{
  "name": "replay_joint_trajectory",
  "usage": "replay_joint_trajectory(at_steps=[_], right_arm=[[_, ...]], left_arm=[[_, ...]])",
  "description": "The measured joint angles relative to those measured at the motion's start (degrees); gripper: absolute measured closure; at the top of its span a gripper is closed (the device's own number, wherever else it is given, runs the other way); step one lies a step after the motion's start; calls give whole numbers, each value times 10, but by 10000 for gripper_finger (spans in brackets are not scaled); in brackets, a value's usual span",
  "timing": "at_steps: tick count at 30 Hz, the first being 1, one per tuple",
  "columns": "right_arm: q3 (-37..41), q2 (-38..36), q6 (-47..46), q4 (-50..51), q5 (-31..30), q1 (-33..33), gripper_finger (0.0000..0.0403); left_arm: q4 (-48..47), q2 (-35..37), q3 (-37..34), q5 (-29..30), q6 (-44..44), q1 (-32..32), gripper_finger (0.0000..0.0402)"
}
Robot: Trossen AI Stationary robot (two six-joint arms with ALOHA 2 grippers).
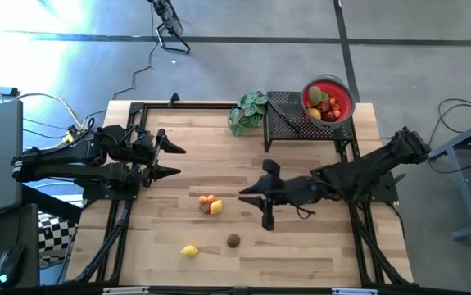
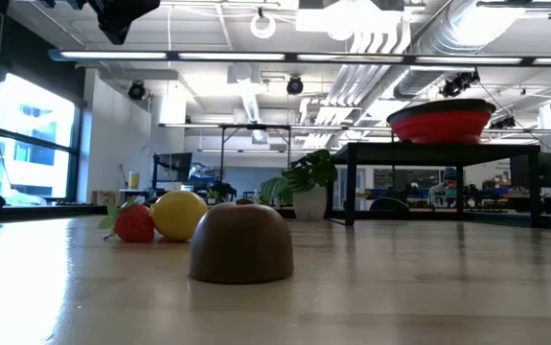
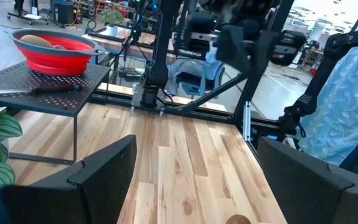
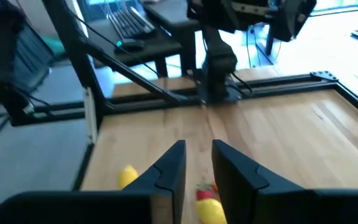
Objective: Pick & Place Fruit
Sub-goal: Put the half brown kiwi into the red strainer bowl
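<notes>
Small cluster of fruit [image 1: 210, 204] lay mid-table, a lemon [image 1: 189, 251] with long axis running left-right and a brown fruit [image 1: 233, 241] nearer the front edge; more sat in the red bowl [image 1: 339, 96] on the far-right black stand [image 1: 288, 123]. Right gripper [image 1: 247, 195] stretched leftward, fingers [image 4: 169, 168] narrow, nothing between, just right of the cluster. Left gripper [image 1: 176, 161] waited far-left, fingers spread wide

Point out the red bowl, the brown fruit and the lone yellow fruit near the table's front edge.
red bowl [image 1: 342, 93]: high view, on its rim at the right side.
brown fruit [image 1: 233, 240]: high view, on the middle of its top.
yellow fruit [image 1: 189, 251]: high view, on the middle of its body.
</notes>
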State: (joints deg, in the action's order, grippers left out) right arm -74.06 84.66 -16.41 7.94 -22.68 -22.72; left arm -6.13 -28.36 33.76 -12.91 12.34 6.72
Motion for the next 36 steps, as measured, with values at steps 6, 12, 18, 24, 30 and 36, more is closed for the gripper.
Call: replay_joint_trajectory(at_steps=[6, 12, 18, 24, 30, 36], right_arm=[[-2, 27, -24, -46, -65, -48, 363], [-25, 81, -63, -69, -90, -77, 385], [-117, 145, -89, -7, -89, -84, 398], [-199, 192, -167, 112, -89, -84, 399], [-211, 207, -277, 193, -60, -76, 399], [-211, 207, -315, 263, 14, -57, 399]], left_arm=[[0, 0, 0, 0, 0, 0, 75], [0, 0, 0, 0, 0, 0, 75], [0, 0, 0, 1, 0, 0, 75], [0, 0, 0, 1, 0, 0, 75], [0, 0, 0, 1, 0, 0, 75], [-1, 0, 0, 1, 0, 0, 75]])
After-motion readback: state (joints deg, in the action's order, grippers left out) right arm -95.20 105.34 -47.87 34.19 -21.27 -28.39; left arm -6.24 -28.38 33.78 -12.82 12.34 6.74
